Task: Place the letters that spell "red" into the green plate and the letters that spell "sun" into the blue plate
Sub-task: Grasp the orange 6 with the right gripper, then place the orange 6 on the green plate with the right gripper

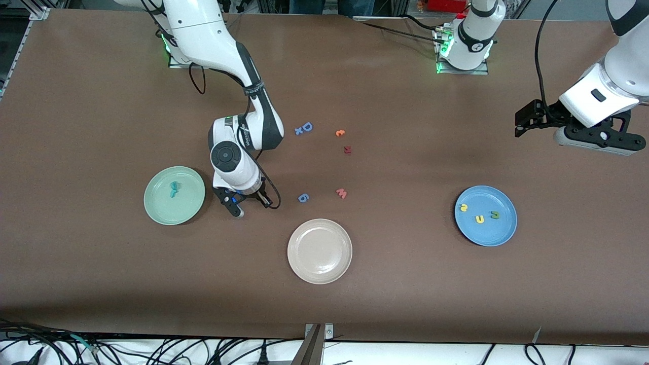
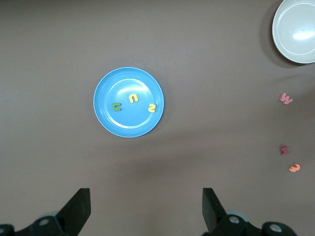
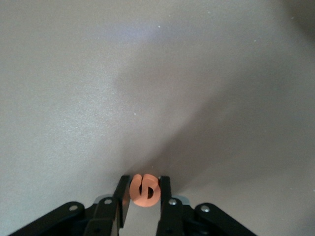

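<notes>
While the left arm waits, the right one works:
Right gripper: low at the table, between the green plate and the cream-white plate; fingers drawn in on the orange "e", pads at both its sides. Whether the letter has left the table I cannot tell.
Left gripper: up in the air past the blue plate at the left arm's end of the table, jaws wide apart, nothing in them.
Green plate: just beside the right gripper, toward the right arm's end; teal letters lie in it, too small to read singly.
Blue plate: holds the yellow "s", the yellow "u" and the green "n".
Strays: blue "D", another orange letter, a dark red letter, a pink "w".
Step in hand: by my judgement, picking up the last letter of "red"; "sun" looks done.
Next move: lift straight up with a firm hold, carry over the green plate, release low above it.
</notes>
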Controlling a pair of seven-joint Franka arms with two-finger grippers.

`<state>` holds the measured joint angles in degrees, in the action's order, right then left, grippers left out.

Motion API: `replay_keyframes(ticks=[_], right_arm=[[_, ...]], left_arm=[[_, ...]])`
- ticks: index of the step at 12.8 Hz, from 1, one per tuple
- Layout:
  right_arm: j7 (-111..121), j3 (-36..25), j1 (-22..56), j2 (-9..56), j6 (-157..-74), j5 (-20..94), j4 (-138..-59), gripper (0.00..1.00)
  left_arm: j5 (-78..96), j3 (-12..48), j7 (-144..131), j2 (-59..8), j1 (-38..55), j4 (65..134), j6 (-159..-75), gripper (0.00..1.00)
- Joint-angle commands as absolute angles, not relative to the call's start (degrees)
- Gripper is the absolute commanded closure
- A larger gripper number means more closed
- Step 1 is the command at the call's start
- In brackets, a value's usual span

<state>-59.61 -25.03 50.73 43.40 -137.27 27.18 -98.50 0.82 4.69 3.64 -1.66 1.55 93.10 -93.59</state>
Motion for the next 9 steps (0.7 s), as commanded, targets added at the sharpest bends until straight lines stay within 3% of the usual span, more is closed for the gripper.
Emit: replay_keyframes(ticks=[1, 9], right_arm=[[-58.36, -25.48, 50.8, 42.89, -135.63, 28.56, -98.53, 0.8], [-39.4, -37.25, 50.1, 41.57, -119.55, 28.48, -95.36, 0.83]], left_arm=[[1.41, 5.19, 3.96, -1.49, 0.97, 92.99, -93.16, 0.0], [1.41, 5.19, 4.04, -1.49, 0.97, 92.99, -93.16, 0.0]])
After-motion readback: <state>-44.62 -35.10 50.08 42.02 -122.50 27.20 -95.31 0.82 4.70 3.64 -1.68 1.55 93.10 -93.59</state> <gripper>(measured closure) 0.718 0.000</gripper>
